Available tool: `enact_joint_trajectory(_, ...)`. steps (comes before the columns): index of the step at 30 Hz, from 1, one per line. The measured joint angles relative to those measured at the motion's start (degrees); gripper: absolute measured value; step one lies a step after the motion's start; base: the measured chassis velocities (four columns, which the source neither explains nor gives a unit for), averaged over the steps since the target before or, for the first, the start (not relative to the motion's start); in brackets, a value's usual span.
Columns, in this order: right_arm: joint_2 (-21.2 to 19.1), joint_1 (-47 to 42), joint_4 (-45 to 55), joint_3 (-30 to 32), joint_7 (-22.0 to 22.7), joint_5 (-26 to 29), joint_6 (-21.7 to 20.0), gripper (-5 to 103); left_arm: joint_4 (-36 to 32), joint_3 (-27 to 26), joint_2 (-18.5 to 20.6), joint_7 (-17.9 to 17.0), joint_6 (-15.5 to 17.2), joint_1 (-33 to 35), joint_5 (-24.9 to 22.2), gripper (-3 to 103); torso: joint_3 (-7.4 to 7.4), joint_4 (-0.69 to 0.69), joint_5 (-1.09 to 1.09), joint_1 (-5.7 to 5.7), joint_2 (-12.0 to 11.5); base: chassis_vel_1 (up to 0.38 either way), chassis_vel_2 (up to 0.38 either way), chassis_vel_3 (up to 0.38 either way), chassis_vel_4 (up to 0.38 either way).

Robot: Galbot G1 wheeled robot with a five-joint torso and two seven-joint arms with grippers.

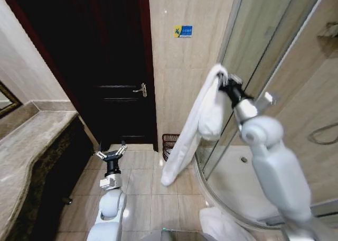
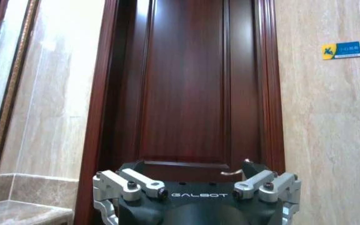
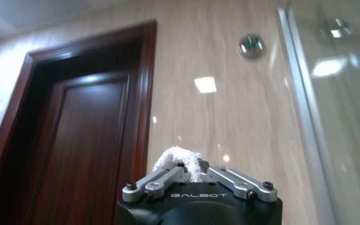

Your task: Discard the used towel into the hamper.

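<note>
A long white towel [image 1: 193, 127] hangs from my right gripper [image 1: 223, 78], which is raised high beside the shower glass and shut on the towel's top end. In the right wrist view the fingers pinch a tuft of the towel [image 3: 178, 158]. The hamper [image 1: 169, 144], a dark reddish openwork basket, stands on the floor by the wall, partly hidden behind the hanging towel. My left gripper [image 1: 111, 153] is held low over the floor tiles, open and with nothing in it, pointing toward the dark door; its spread fingers [image 2: 129, 184] show in the left wrist view.
A dark wooden door [image 1: 113, 66] with a handle is straight ahead. A marble counter [image 1: 29, 146] runs along the left. The curved glass shower enclosure [image 1: 264, 45] and its base fill the right. Another white cloth [image 1: 219, 225] lies on the floor near me.
</note>
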Motion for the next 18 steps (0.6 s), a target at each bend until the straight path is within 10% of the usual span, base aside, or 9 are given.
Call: enact_joint_trajectory(18, 8.8, 51.5, -41.5, -20.2, -1.1, 2.4, 2.4, 2, -3.4, -2.4, 0.6, -0.4, -0.6, 3.8, -1.7, 100, -0.01, -0.01, -0.01, -0.01, 0.0, 0.0, 0.0, 0.0, 0.0)
